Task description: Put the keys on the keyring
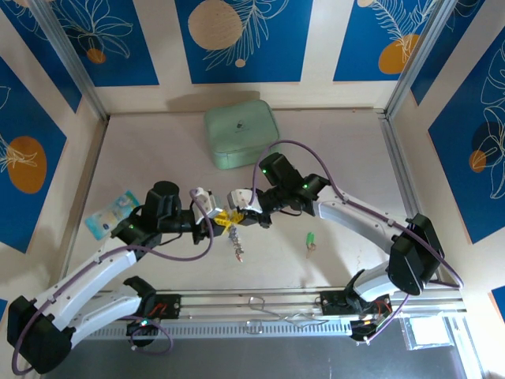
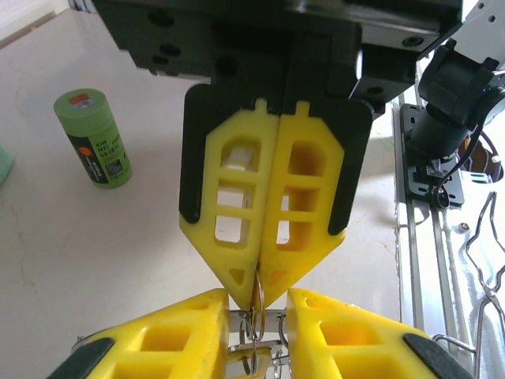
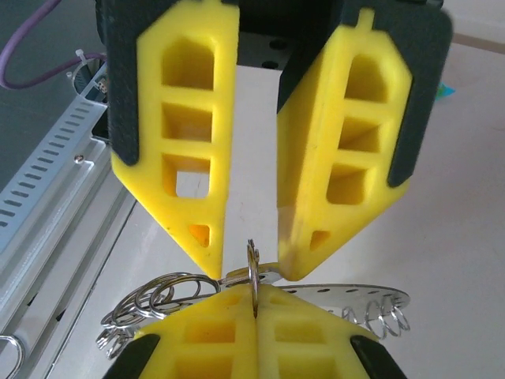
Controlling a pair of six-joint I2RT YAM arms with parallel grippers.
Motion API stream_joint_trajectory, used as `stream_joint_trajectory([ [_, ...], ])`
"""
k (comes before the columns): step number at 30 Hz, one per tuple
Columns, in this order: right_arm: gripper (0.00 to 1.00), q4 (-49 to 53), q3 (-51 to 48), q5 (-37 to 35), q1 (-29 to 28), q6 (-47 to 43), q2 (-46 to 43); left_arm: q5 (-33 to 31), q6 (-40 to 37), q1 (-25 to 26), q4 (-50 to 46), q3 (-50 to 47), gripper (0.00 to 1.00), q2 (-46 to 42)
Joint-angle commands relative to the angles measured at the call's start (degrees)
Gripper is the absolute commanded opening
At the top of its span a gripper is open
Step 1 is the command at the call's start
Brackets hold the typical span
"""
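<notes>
Cream tabletop (image 1: pixel 158 158), walled by blue leaf-print panels (image 1: pixel 237 39), carries everything here. A ribbed aluminium rail (image 1: pixel 237 298) runs along its 6 o'clock edge. The white-and-black left arm (image 1: pixel 87 276) reaches in from 7 o'clock and the matching right arm (image 1: pixel 355 217) from 4 o'clock. They meet nose to nose at the table's centre.

A mint-green rounded case (image 1: pixel 241 136) lies at 12 o'clock from that meeting point, well apart from it. The left gripper (image 3: pixel 246 267), with yellow latticed plastic fingers (image 3: pixel 181 212), stands at a narrow gap with silvery metal bridging its two tips. The right gripper (image 2: pixel 258 286) has its yellow fingers (image 2: pixel 229 254) pressed fully together, pinching one thin upright loop of wire.

A crumpled teal-and-white plastic packet (image 1: pixel 110 215) lies at 9 o'clock, near the left arm. In the left wrist view a bright green upright cylinder (image 2: pixel 93 138) with a black label stands on the table at 10 o'clock from the right gripper.

The silvery coiled-wire keyring (image 3: pixel 158 296) is held between both grippers. The bridging metal and the pinched loop belong to it, and its coils spill out at 9 and 3 o'clock of the right fingers. A short string of small parts (image 1: pixel 236 243) trails from it toward 6 o'clock, too small to tell apart. A tiny green-headed key (image 1: pixel 310 238) lies flat on the table at 4 o'clock, well apart from the ring.
</notes>
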State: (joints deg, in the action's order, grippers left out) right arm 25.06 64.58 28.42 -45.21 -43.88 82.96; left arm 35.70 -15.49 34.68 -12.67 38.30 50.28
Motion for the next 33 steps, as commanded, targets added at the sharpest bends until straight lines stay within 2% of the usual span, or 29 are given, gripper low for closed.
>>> stream_joint_trajectory([
  [1, 0.00, 0.6, 2.0, 0.8, -0.4, -0.2, 0.0, 0.5, -2.6, 0.3, 0.9, 0.1, 0.29, -1.5],
  [12, 0.00, 0.4, 2.1, 0.9, -0.6, 0.2, -0.2, 0.8, -5.2, 0.5, -1.1, -0.8, 0.25, -0.9],
  [18, 0.00, -0.3, 2.3, 1.1, -0.8, 0.5, 0.3, 1.0, -4.8, 0.6, 1.0, -1.1, 0.21, 0.1],
  [24, 0.00, -0.8, 2.7, 1.3, -1.1, 0.7, 0.8, 0.9, -5.3, 0.6, 0.6, -0.9, 0.13, 0.5],
  [28, 0.00, -1.5, 2.6, 1.7, -1.2, 1.3, 0.7, 0.2, -5.9, 0.5, 0.1, -0.5, 0.00, 0.8],
  [31, 0.00, -2.3, 1.7, 2.0, -0.6, 1.9, 0.1, -2.0, -5.9, 0.7, -0.5, -0.3, 0.00, 0.8],
  [33, 0.07, -3.5, 0.3, 3.1, 0.5, 2.8, -0.5, -3.4, -5.2, 0.7, -0.4, -0.5, 0.00, 0.5],
])
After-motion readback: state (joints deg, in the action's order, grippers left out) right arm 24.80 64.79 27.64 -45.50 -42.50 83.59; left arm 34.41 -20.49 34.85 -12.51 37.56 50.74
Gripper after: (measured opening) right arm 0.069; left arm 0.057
